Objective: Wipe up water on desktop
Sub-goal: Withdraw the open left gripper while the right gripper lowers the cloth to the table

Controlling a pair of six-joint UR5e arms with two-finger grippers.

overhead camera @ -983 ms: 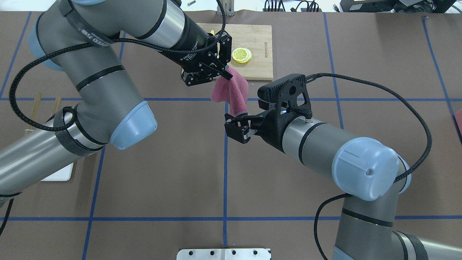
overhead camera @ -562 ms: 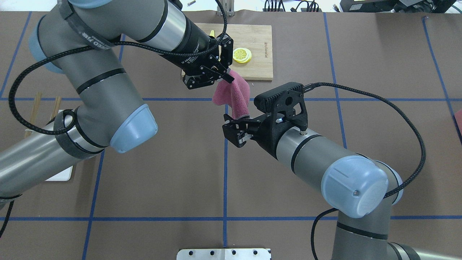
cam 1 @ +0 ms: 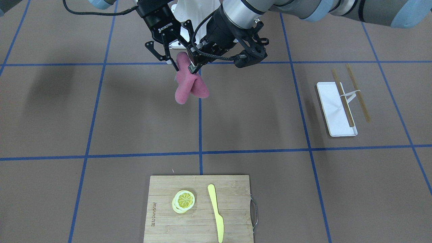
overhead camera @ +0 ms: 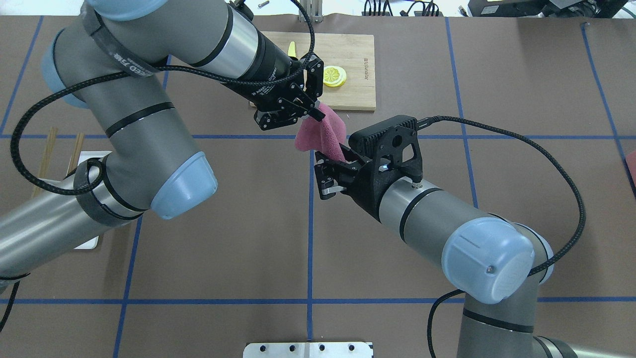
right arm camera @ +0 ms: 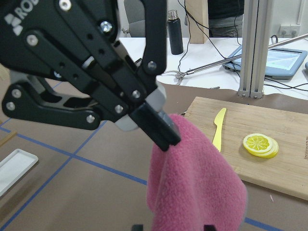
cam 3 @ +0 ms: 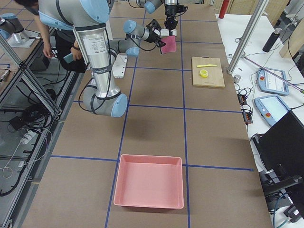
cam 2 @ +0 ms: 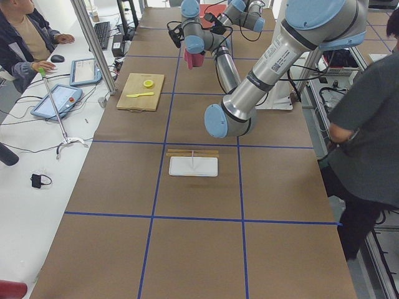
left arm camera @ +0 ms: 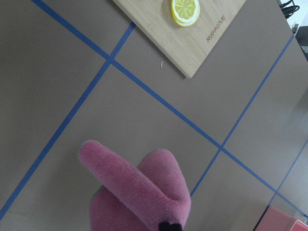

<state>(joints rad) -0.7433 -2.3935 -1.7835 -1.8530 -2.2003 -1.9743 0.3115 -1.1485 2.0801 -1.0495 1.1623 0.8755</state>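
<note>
A pink cloth hangs above the brown desktop, pinched at its top by my left gripper, which is shut on it. My right gripper is open just below, at the cloth's lower end. In the right wrist view the cloth hangs between my right fingertips, under the left gripper. The left wrist view shows the cloth over the desktop. In the front view the cloth hangs clear of the desktop. I see no water on it.
A bamboo cutting board with a lemon slice and a yellow knife lies at the far middle. A white tray with chopsticks sits on my left side. A pink bin stands at my right end. People are by the table ends.
My left gripper has carried the cloth slightly right and toward me. My right gripper has begun closing on the cloth's lower end, which now lies between its fingers.
</note>
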